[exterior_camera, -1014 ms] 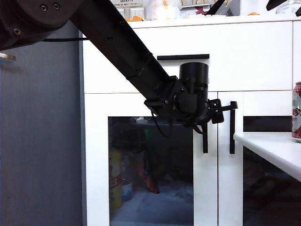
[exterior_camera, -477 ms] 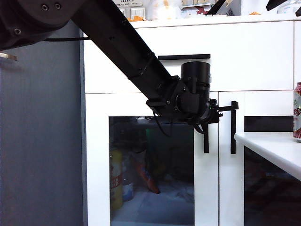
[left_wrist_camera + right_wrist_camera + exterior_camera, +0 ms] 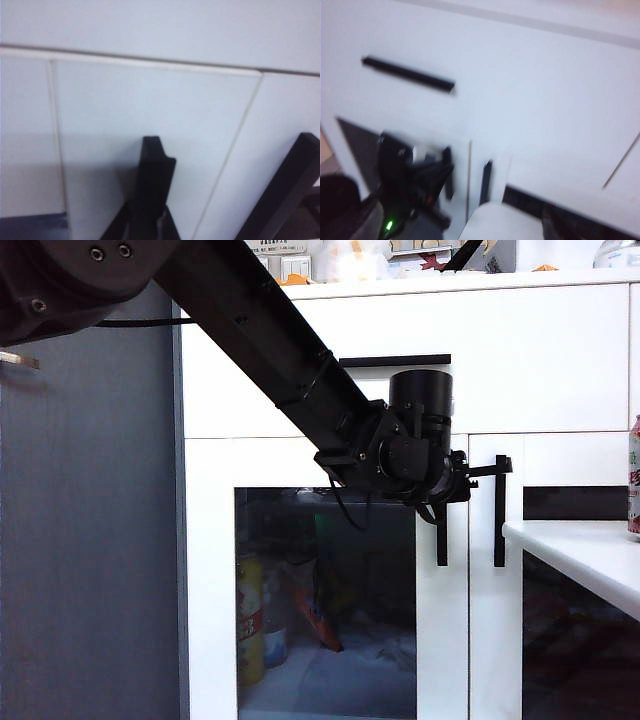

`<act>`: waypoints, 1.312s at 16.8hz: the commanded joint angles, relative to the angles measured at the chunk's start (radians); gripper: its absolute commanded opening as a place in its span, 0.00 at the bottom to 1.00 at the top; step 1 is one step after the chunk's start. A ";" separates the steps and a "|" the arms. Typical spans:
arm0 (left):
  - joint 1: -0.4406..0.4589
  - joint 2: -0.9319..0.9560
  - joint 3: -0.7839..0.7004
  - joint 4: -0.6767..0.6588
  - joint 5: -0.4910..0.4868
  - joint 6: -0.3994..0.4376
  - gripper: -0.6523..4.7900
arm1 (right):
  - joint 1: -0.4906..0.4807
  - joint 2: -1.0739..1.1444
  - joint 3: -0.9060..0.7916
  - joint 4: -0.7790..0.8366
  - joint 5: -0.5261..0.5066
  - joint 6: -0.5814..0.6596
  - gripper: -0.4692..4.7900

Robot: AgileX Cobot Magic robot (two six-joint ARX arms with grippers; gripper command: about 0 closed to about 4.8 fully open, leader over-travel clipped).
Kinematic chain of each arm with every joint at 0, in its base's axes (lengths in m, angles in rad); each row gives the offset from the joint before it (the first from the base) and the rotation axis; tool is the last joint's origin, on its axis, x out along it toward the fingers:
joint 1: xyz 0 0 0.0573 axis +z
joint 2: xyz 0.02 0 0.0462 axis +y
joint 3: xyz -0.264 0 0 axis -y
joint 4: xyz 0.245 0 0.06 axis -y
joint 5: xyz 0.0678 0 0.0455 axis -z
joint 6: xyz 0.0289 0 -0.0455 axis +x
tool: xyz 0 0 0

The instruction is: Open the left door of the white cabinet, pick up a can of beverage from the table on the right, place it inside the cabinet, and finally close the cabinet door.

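Black left claw point(image 3: 462, 483) clamped on left door point(image 3: 330, 580) handle point(image 3: 441, 532), door shut. Right claw open. Red can of beverage point(image 3: 634, 478) on surface point(image 3: 580, 555), well apart.

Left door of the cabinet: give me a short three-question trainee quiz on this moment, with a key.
1. True or false: the left door of the white cabinet is already swung open.
2. Which handle is the left gripper shut on? A) the drawer's horizontal bar B) the left door's vertical bar C) the twin door's bar
3. Where does the can of beverage stand?

Key:
1. False: it sits flush in the cabinet front.
2. B, near the bar's top end.
3. On the table, at the right edge of the exterior view.
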 commanded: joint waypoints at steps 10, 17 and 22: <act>-0.024 -0.008 0.008 0.035 0.051 -0.030 0.11 | -0.001 -0.025 0.008 0.025 0.005 0.032 0.86; -0.024 -0.008 0.006 0.035 0.051 -0.030 0.11 | -0.001 -0.027 0.007 0.020 0.016 0.024 0.86; -0.024 -0.008 0.005 0.035 0.051 -0.030 0.11 | 0.000 -0.027 0.007 0.037 0.028 0.024 0.86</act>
